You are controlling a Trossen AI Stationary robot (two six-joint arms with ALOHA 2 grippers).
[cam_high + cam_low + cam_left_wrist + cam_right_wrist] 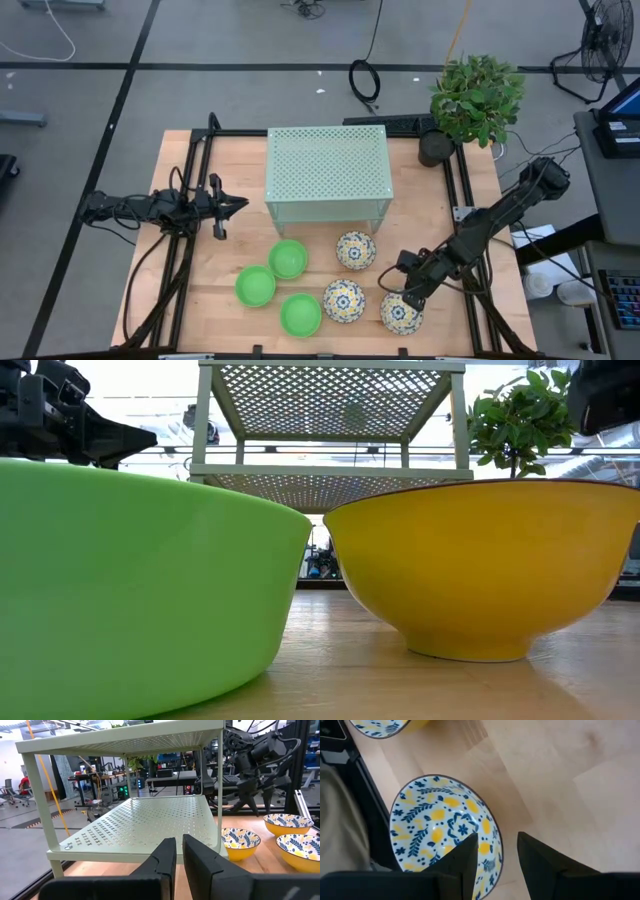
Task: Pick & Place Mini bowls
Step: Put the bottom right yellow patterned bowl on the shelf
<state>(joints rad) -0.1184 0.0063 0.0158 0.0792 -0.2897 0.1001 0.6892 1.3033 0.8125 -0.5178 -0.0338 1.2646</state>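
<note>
High view shows six mini bowls on the wooden worktop point(200, 290) in front of the pale green perforated stand point(328, 165): three green bowls point(288, 258) to the left and three floral bowls point(355, 250) to the right. The right pincer point(409, 296) hovers over the rim of the rightmost floral bowl point(440, 827), its fingers parted and gripping nothing. The left pincer point(238, 205) waits left of the stand, fingers nearly together and empty.
</note>
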